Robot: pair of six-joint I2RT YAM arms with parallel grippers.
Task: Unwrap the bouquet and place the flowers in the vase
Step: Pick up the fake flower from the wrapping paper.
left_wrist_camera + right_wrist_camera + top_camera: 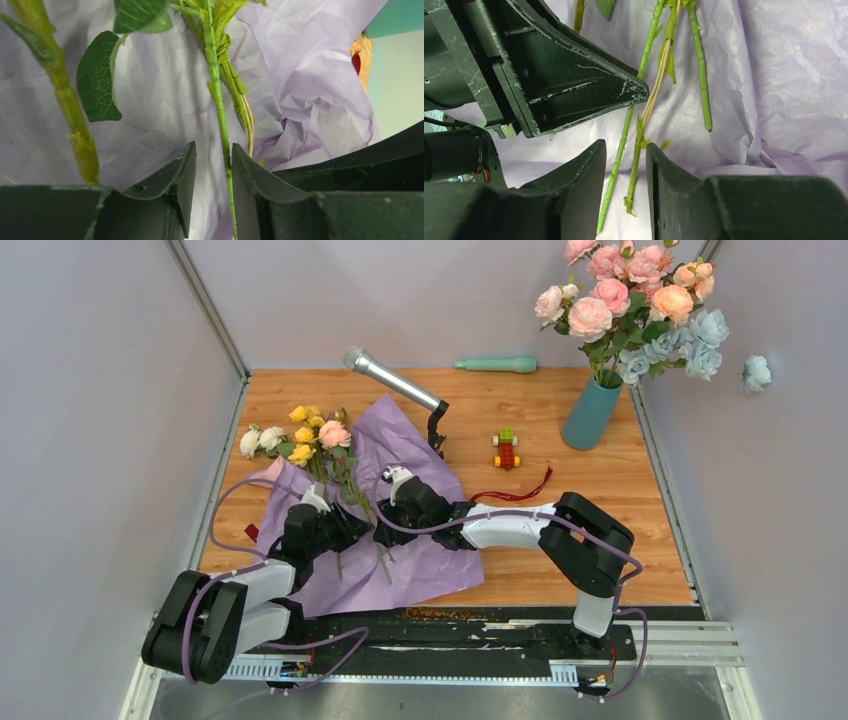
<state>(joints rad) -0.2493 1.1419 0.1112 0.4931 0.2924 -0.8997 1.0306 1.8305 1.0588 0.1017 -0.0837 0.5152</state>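
The paper wrap (430, 565) is thin lilac paper, matt and heavily creased. On it, the flowers (334, 433) have ridged green plastic stems with a slight sheen and matt, veined, cloth-like leaves. Over it, the left end effector (213, 170) and right end effector (626, 170) are dark matt plastic, scuffed pale at the edges. Beneath it the bench (620, 470) is smooth wood-grain board. Beyond it stand a silvery metal microphone (390, 380) and the matt teal vase (590, 415).

You will find no readable text, label, brand or number in any of the three views. The crumpled pink-lilac paper wrap (395, 435), the tall teal-blue matte vase (590, 415) and the silver handheld microphone (395, 382) show you only plain, unmarked surfaces.
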